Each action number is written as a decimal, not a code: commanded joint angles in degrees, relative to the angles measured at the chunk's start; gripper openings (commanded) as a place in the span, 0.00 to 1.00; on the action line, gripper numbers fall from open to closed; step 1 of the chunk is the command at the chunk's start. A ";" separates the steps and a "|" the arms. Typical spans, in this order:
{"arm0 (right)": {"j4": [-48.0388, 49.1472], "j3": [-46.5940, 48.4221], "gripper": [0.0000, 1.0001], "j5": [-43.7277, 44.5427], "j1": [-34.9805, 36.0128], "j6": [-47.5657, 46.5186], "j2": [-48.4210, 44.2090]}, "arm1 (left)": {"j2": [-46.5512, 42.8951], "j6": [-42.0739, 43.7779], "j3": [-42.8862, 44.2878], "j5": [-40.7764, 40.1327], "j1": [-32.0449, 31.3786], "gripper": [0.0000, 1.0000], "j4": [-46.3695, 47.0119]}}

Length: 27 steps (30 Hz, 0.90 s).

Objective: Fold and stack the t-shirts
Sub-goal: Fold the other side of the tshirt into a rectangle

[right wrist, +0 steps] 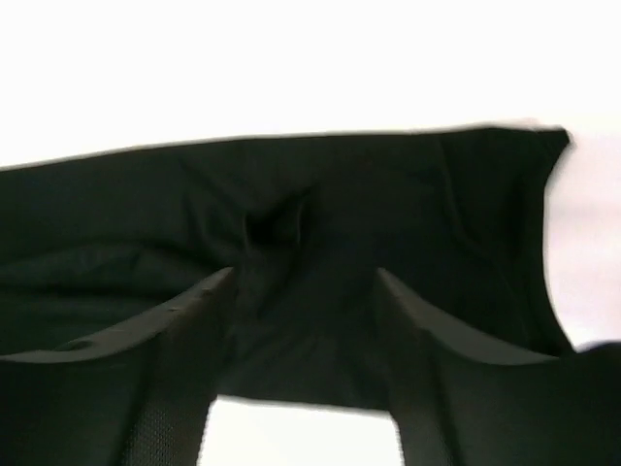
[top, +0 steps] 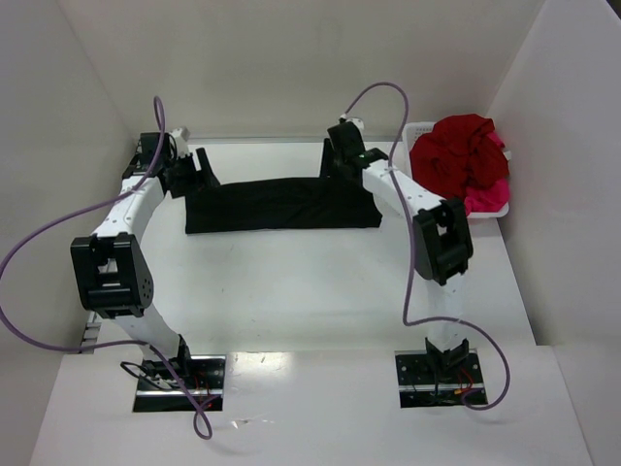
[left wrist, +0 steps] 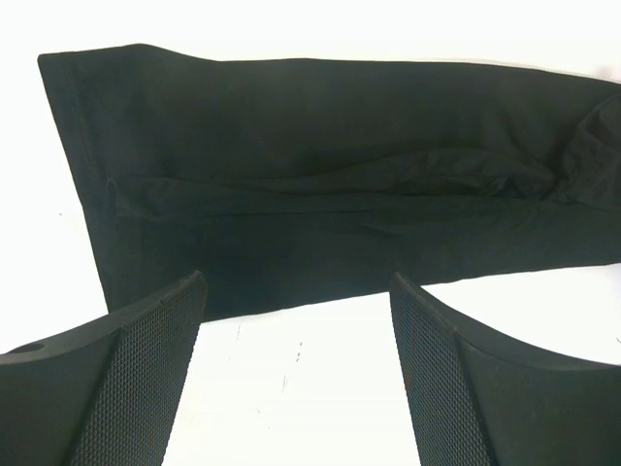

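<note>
The black t-shirt (top: pixel 281 204) lies on the white table (top: pixel 291 291) at the back middle, folded into a long flat strip. My left gripper (top: pixel 201 175) is at the strip's left end. In the left wrist view that gripper (left wrist: pixel 296 291) stands open just short of the shirt's (left wrist: pixel 320 175) edge, with bare table between its fingers. My right gripper (top: pixel 342 160) hovers over the strip's right end. The right wrist view is blurred; that gripper (right wrist: pixel 306 282) is open above the dark cloth (right wrist: pixel 388 214), with nothing pinched. A dark red t-shirt (top: pixel 461 155) and a bright pink one (top: pixel 488 197) are heaped at the right.
The white plastic basket (top: pixel 422 128) holding the red and pink shirts stands at the back right against the wall. White walls close in the table on the left, back and right. Purple cables loop from both arms.
</note>
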 commanded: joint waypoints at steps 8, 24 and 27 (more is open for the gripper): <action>1.88 -14.46 0.15 -2.57 -0.31 3.89 -9.46 | 1.76 1.97 -0.20 -9.88 -2.61 0.84 -0.55; -0.06 -12.53 0.06 -1.34 -0.31 6.27 -1.98 | 11.94 2.05 2.86 -20.72 -5.16 0.79 -3.54; -1.63 -12.53 0.06 -1.34 -0.31 6.97 -0.49 | 14.32 2.05 3.92 -21.24 -5.16 0.74 -3.54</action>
